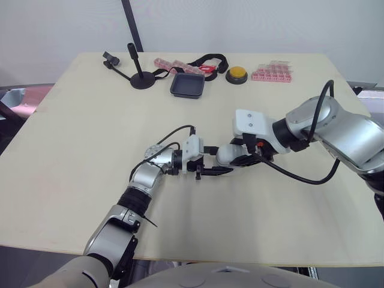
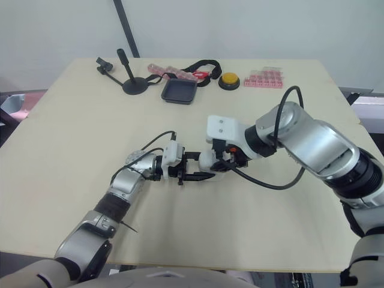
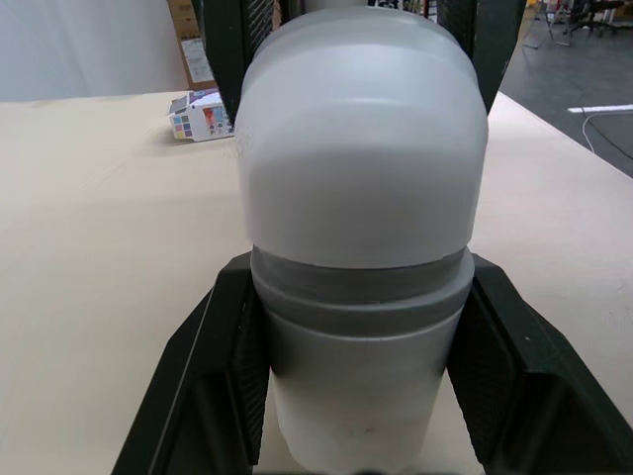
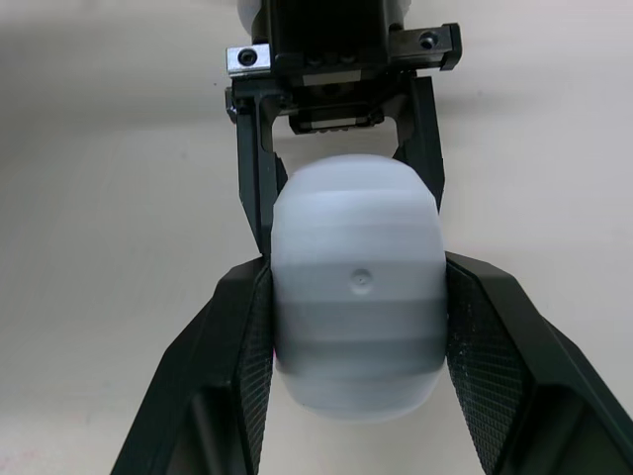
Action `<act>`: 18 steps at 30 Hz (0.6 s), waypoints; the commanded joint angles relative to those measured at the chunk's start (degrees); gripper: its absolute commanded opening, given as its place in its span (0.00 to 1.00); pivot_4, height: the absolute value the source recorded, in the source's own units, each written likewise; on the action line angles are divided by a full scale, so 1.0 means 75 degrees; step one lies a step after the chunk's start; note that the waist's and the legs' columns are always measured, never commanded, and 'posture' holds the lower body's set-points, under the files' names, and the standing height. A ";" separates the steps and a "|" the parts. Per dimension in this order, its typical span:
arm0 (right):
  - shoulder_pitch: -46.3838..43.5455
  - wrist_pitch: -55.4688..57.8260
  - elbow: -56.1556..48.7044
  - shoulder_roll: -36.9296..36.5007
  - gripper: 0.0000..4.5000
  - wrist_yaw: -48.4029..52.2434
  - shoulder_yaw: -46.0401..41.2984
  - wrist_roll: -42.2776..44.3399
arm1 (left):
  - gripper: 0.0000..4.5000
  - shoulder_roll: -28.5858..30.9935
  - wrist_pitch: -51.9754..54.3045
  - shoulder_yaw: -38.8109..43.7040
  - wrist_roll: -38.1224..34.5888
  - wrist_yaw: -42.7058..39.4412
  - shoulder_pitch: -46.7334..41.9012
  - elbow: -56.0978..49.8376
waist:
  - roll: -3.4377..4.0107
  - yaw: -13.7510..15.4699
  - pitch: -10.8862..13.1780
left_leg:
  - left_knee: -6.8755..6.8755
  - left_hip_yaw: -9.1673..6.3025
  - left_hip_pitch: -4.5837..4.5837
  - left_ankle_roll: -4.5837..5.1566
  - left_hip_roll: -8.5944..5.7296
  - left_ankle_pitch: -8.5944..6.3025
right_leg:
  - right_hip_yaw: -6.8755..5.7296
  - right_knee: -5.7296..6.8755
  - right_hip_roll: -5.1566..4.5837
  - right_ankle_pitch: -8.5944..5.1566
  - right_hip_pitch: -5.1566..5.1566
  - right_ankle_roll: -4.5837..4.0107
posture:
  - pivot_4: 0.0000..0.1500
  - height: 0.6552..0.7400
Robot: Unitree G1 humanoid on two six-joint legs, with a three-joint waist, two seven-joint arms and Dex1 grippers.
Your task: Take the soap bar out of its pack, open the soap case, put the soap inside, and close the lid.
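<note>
Pale beige tabletop [image 1: 72, 150] spreads under both my arms. My left gripper [image 3: 358, 262] and right gripper [image 4: 356, 267] meet over its middle, each clamped on an opposite end of the white soap case [image 3: 361, 148], which spans the gap between them. Its lid looks seated, and I cannot tell whether soap is inside. A small printed box [image 3: 198, 117], perhaps the pack, lies beyond my right gripper. I judge this is either the opening or the final closing.
</note>
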 commanded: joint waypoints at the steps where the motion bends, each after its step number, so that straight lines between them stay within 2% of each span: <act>1: 0.0253 0.0174 0.0141 -0.0004 0.43 0.0061 0.0343 -0.0030 | 0.43 -0.0021 -0.0042 -0.0010 -0.0009 0.0029 -0.0004 -0.0199 | -0.0001 -0.0002 0.0000 | 0.0000 0.0000 0.0002 0.0000 0.0000 0.0000 | -0.0001 0.0000 0.0000 0.0000 0.0001 0.0000 | 1.00 1.00; 18: 0.0290 0.0000 0.0052 -0.0208 0.43 0.0367 0.0697 -0.0391 | 0.43 -0.0018 -0.0040 0.0004 0.0074 0.0049 0.0038 -0.0230 | -0.0013 -0.0061 -0.0010 | -0.0027 -0.0002 0.0054 0.0000 0.0002 0.0000 | -0.0005 -0.0076 -0.0003 0.0000 0.0087 0.0000 | 1.00 1.00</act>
